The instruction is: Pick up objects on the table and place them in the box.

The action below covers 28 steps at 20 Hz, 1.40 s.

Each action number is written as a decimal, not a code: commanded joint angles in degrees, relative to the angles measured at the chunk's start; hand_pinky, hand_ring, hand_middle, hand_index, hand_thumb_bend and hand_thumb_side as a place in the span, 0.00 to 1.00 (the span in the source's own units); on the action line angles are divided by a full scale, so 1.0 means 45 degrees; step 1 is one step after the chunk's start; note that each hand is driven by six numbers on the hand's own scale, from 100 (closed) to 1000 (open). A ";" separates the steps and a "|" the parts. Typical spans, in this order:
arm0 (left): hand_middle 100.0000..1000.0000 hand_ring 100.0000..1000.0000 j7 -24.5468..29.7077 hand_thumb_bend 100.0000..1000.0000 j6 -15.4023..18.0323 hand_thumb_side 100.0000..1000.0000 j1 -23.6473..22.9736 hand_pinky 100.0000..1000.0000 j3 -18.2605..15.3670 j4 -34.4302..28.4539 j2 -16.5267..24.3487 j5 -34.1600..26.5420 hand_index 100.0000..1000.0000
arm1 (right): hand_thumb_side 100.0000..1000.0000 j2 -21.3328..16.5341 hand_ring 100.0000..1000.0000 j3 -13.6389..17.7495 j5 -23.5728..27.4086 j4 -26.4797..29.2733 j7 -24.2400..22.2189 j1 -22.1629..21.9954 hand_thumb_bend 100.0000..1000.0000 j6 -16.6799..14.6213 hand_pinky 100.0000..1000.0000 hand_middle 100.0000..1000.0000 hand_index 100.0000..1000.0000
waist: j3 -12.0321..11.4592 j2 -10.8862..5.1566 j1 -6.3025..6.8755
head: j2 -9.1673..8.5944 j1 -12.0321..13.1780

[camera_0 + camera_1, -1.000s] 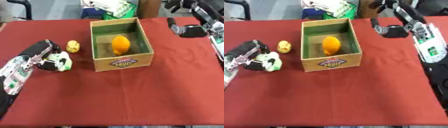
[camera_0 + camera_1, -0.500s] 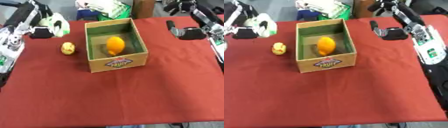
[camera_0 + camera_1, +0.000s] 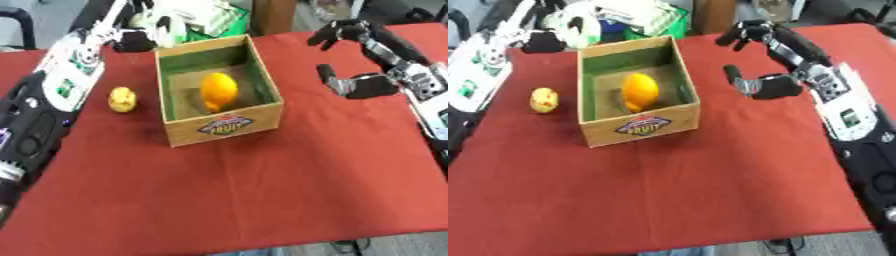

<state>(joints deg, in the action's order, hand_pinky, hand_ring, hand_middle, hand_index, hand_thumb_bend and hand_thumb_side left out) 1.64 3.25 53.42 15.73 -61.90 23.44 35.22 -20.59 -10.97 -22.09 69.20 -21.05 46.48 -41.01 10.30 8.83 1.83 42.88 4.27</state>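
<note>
Left hand (image 3: 140,37) lifted with white-green object (image 3: 166,27) toward box (image 3: 223,125), up from table

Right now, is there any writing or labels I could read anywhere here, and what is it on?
"FRUIT": on the diamond-shaped label on the front of the box; smaller print around it is too blurred to read.
Green marks on the white arm covers: too blurred to read.
Nothing else readable.

Red tablecloth (image 3: 262,180) over table; green crate (image 3: 654,27) with white items beyond far edge.
</note>
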 commanded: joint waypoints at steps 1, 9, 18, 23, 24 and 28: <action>0.32 0.40 0.0876 0.39 0.0926 0.16 0.0346 0.62 0.0092 0.0634 -0.0224 0.0500 0.65 | 0.29 0.0044 0.73 -0.0051 -0.0024 0.0045 -0.0254 0.0329 0.00 -0.0149 0.62 0.68 0.80 | 0.0057 -0.0189 -0.0015 | 0.0035 0.0094; 0.65 0.64 0.2376 0.49 0.1490 0.22 -0.0096 0.74 -0.0337 0.0199 0.0042 -0.0154 0.77 | 0.29 -0.0037 0.75 0.0029 -0.0167 -0.0069 -0.0298 0.0273 0.00 -0.0190 0.62 0.68 0.80 | -0.0134 -0.0155 0.0041 | -0.0034 -0.0099; 0.62 0.60 0.0989 0.38 -0.0581 0.17 -0.1004 0.72 -0.1387 -0.0683 0.1767 -0.1248 0.77 | 0.30 -0.0215 0.75 0.0092 -0.0380 -0.0184 -0.0177 0.0104 0.00 -0.0220 0.62 0.68 0.80 | -0.0453 -0.0238 0.0095 | -0.0098 -0.0358; 0.66 0.63 0.1793 0.41 -0.0908 0.19 -0.1238 0.71 -0.1463 0.0340 0.2051 -0.0056 0.78 | 0.30 -0.0225 0.75 0.0089 -0.0395 -0.0171 -0.0123 0.0094 0.00 -0.0232 0.62 0.68 0.80 | -0.0529 -0.0234 0.0061 | -0.0095 -0.0407; 0.66 0.63 0.1987 0.41 -0.0860 0.19 -0.1235 0.71 -0.1459 0.0669 0.2012 0.0253 0.78 | 0.30 -0.0221 0.75 0.0078 -0.0395 -0.0166 -0.0124 0.0094 0.00 -0.0244 0.62 0.68 0.80 | -0.0531 -0.0233 0.0041 | -0.0081 -0.0413; 0.66 0.63 0.2246 0.43 -0.0601 0.19 -0.1160 0.71 -0.1538 0.1821 0.1667 0.1148 0.78 | 0.30 -0.0206 0.75 0.0068 -0.0384 -0.0151 -0.0102 0.0090 0.00 -0.0277 0.62 0.68 0.80 | -0.0508 -0.0227 -0.0038 | -0.0066 -0.0409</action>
<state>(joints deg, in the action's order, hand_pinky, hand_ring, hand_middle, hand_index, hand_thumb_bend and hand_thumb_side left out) 11.32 0.23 46.98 9.61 -54.51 30.13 39.10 -20.37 -11.16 -23.66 67.83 -21.55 45.89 -41.92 8.00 8.84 1.70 42.78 2.47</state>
